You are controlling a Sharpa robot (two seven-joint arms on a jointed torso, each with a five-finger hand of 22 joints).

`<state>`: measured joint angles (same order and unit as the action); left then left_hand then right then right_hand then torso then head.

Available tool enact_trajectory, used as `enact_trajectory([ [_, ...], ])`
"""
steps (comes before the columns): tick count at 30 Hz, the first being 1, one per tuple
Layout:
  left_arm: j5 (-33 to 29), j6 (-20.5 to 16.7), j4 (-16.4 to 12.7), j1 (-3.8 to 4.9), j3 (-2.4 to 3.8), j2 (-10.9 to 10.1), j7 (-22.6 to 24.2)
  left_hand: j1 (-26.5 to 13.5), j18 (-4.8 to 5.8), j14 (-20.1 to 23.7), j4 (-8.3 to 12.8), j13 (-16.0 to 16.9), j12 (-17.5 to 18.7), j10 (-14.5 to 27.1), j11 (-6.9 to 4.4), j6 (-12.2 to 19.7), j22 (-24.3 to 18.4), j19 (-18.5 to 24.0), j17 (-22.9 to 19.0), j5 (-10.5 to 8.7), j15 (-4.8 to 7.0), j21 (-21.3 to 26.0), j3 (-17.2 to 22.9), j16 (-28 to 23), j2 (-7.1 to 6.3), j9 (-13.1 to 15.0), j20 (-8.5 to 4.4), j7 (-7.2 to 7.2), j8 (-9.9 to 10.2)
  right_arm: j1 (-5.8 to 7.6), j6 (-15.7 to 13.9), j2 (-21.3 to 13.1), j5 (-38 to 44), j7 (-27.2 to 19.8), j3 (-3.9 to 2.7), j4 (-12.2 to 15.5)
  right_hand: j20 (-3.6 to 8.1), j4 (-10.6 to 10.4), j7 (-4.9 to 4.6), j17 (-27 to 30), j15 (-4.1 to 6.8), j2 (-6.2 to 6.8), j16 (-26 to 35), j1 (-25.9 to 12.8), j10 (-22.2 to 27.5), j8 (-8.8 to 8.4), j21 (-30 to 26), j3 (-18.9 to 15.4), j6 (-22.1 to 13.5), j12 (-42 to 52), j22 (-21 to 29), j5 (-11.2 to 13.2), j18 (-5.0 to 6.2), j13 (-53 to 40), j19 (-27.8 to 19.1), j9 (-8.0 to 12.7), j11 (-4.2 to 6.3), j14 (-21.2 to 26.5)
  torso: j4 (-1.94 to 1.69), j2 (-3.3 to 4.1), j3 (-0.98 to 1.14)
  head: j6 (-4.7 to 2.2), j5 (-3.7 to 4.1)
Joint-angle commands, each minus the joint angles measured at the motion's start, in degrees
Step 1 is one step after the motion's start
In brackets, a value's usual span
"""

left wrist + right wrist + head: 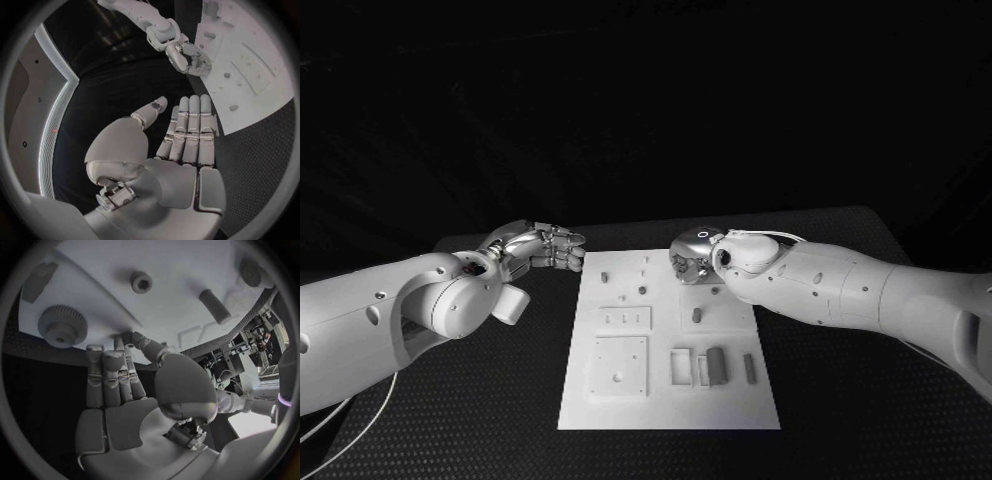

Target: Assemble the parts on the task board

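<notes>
The white task board (pixel 668 400) lies in the middle of the black table. Grey parts lie on it: a short peg (pixel 697 315), a bar (pixel 715 365) and a thin rod (pixel 749 368). My left hand (pixel 538 248) hovers just off the board's far left corner, its fingers (pixel 190 127) straight, side by side and holding nothing. My right hand (pixel 692 255) is over the board's far right edge. Its fingertips (pixel 109 357) reach that edge beside a toothed grey wheel (pixel 61 325), a small ring-shaped part (pixel 141 282) and a round peg (pixel 214 306). It holds a small part.
Recessed square plates (pixel 620 362) and slots (pixel 681 365) mark the board's near half. Black table surface (pixel 459 420) surrounds the board on both sides. My right hand (pixel 187 57) also shows at the board's edge (pixel 250 65) in the left wrist view.
</notes>
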<state>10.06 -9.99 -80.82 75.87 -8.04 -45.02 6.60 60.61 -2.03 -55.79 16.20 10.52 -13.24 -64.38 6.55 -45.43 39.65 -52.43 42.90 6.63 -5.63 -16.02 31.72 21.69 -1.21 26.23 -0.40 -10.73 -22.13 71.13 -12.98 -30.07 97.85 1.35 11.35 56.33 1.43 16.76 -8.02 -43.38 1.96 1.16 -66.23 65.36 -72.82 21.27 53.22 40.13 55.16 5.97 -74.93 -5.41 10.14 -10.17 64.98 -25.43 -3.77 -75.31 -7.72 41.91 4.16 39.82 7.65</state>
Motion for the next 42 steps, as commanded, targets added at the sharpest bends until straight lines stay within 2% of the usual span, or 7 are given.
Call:
enact_trajectory([
  [1,0.18,0.49,-0.12,0.05,0.06,0.08,0.66,-0.39,-0.22,-0.38,-0.01,0.09,0.34,-0.11,0.16,-0.28,0.05,-0.14,0.06,-0.32,0.06,0.22,0.1,-0.36,0.01,-0.1,0.23,-0.16,0.25,0.5,-5.18,0.31,0.34,2.18,0.02,0.36,0.08,-0.14,0.77,0.08,1.07,0.26,-0.29,-0.37,-1.94,0.4,0.33,0.52,1.21,0.23,-1.26,-0.11,4.86,-0.44,0.29,-0.27,0.38,0.67,-0.21,0.03,0.01,-0.14,-0.11],
  [7,0.18,0.53,-0.08,0.06,0.06,0.12,0.68,-0.4,-0.22,-0.39,-0.01,0.1,0.38,-0.13,0.16,-0.28,0.07,-0.15,0.11,-0.33,0.05,0.24,0.09,-0.41,-0.03,-0.13,0.24,-0.17,0.26,1.1,-9.58,1.81,0.3,2.82,-0.05,0.26,0.18,-0.08,0.83,0.12,1.12,0.45,-0.44,-0.31,-2.01,0.4,0.47,0.76,1.33,0.16,-1.26,-0.11,4.86,-0.57,0.33,-0.32,0.43,0.68,-0.24,0.08,0.02,-0.36,-0.16],
  [12,0.18,0.62,-0.02,0.06,0.06,0.29,0.77,-0.4,-0.22,-0.4,0.0,0.11,0.41,-0.14,0.17,-0.28,0.08,-0.15,0.13,-0.33,0.05,0.25,0.09,-0.44,-0.05,-0.15,0.24,-0.17,0.27,1.14,-10.24,3.72,0.86,3.71,-0.06,-0.55,0.22,-0.09,0.88,0.16,1.16,0.63,-0.49,-0.25,-2.11,0.42,0.52,0.91,1.44,0.15,-1.25,-0.11,4.86,-0.67,0.3,-0.37,0.47,0.74,-0.27,0.11,0.03,-0.55,-0.23],
  [22,0.18,0.89,0.37,0.06,0.08,1.04,0.84,-0.41,-0.21,-0.41,0.01,0.12,0.48,-0.15,0.17,-0.27,0.1,-0.14,0.18,-0.34,0.05,0.27,0.08,-0.51,-0.1,-0.2,0.24,-0.18,0.28,1.16,-9.01,7.59,3.4,4.71,-0.05,-4.93,0.23,-0.08,0.9,0.22,1.16,0.87,-0.52,-0.27,-2.12,0.39,0.55,1.0,1.48,0.09,-1.25,-0.1,4.86,-0.74,0.23,-0.39,0.47,0.81,-0.38,0.17,-0.02,-1.09,-0.34],
  [32,0.18,0.88,0.32,0.07,0.09,0.96,0.8,-0.43,-0.21,-0.41,0.0,0.12,0.55,-0.15,0.19,-0.25,0.11,-0.13,0.23,-0.34,0.04,0.3,0.07,-0.58,-0.11,-0.24,0.25,-0.2,0.31,1.12,-6.79,9.31,6.2,6.29,-0.03,-5.51,0.23,-0.07,0.91,0.31,1.16,1.16,-0.53,-0.22,-2.13,0.34,0.57,1.14,1.51,0.01,-1.24,-0.09,4.86,-0.82,0.08,-0.4,0.47,0.9,-0.28,0.23,-0.03,-0.98,-0.76],
  [42,0.25,0.82,-0.13,0.13,0.24,0.84,0.75,-0.43,-0.21,-0.43,0.01,0.14,0.61,-0.16,0.19,-0.24,0.13,-0.13,0.29,-0.35,0.03,0.32,0.06,-0.65,-0.13,-0.28,0.25,-0.2,0.32,1.05,-6.49,11.02,7.3,6.73,0.03,-7.82,0.22,-0.06,0.91,0.37,1.15,1.35,-0.55,-0.19,-2.12,0.29,0.58,1.23,1.53,-0.07,-1.23,-0.09,4.86,-0.89,-0.02,-0.4,0.46,0.96,-0.32,0.32,-0.03,-0.89,-1.0],
])
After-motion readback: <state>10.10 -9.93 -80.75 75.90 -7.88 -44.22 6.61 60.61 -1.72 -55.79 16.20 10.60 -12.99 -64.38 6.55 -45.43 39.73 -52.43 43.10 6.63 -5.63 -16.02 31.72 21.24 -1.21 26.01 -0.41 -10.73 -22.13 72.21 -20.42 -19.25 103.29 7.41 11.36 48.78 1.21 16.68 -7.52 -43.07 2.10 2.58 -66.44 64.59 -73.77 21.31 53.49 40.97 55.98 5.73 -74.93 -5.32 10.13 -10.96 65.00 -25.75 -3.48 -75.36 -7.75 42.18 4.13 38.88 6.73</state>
